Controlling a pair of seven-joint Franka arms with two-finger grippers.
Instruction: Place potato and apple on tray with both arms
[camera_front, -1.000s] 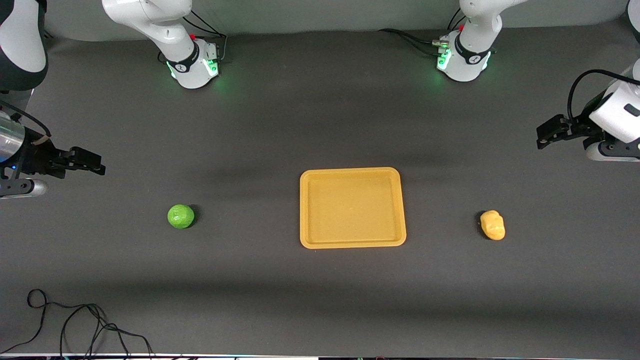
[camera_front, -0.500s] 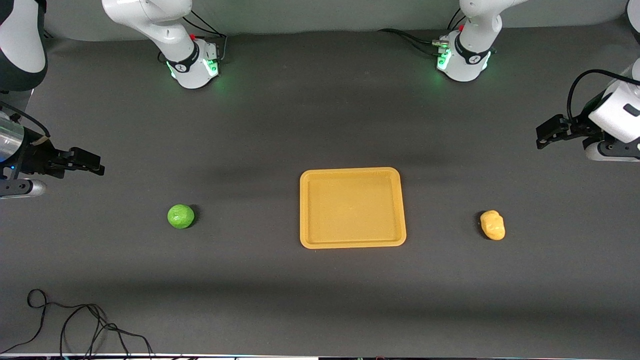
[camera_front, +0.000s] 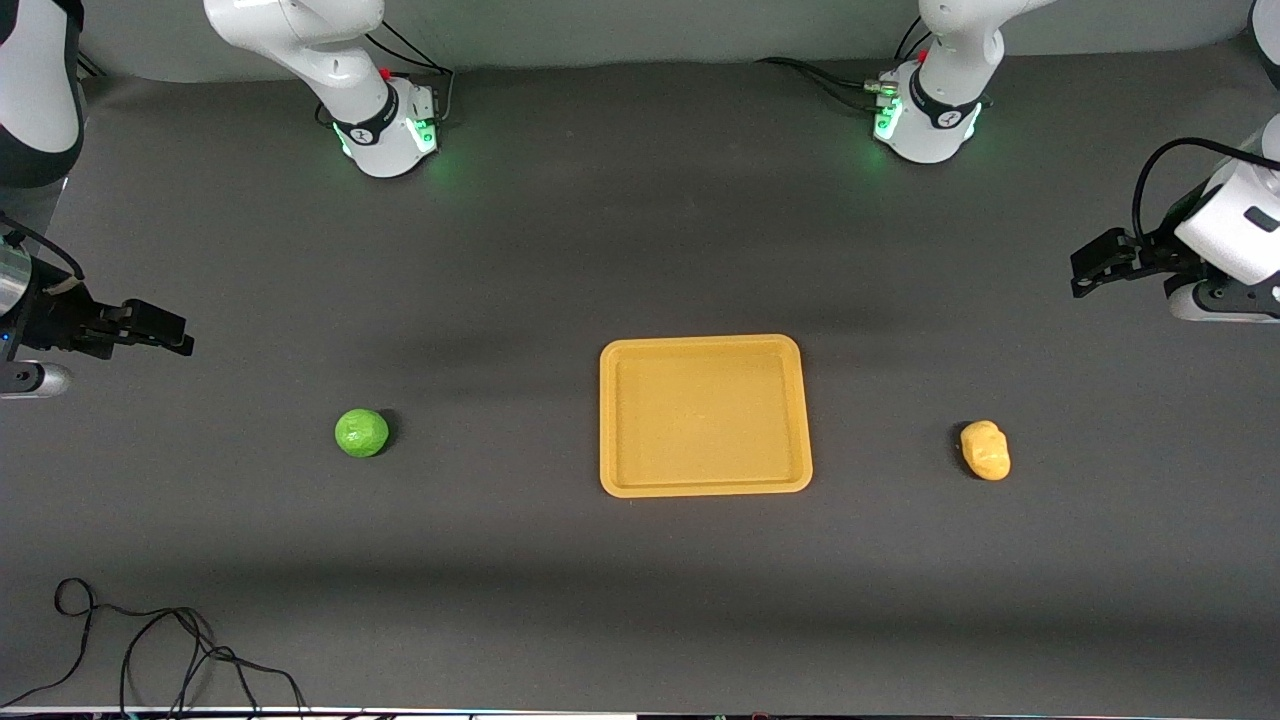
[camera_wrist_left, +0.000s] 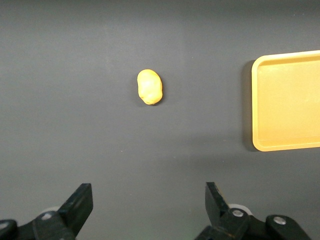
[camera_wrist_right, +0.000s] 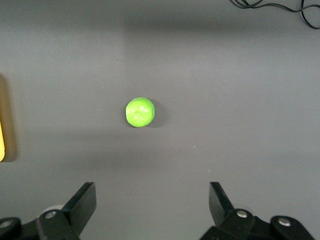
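The yellow-orange tray (camera_front: 620, 420) lies flat at the middle of the table and holds nothing; part of it shows in the left wrist view (camera_wrist_left: 287, 100). The green apple (camera_front: 361, 433) sits on the table toward the right arm's end, also in the right wrist view (camera_wrist_right: 140, 112). The lumpy yellow potato (camera_front: 985, 450) sits toward the left arm's end, also in the left wrist view (camera_wrist_left: 150, 86). My right gripper (camera_front: 165, 333) is open and empty, up over the table's right-arm end. My left gripper (camera_front: 1092, 264) is open and empty, up over the table's left-arm end.
A loose black cable (camera_front: 150, 640) lies at the table's near edge toward the right arm's end. The two arm bases (camera_front: 385, 130) (camera_front: 925, 120) stand at the edge farthest from the front camera. A sliver of the tray shows in the right wrist view (camera_wrist_right: 1, 145).
My right gripper has drawn back a little toward the table's right-arm end. My left gripper has barely shifted. Apple, potato and tray have not moved.
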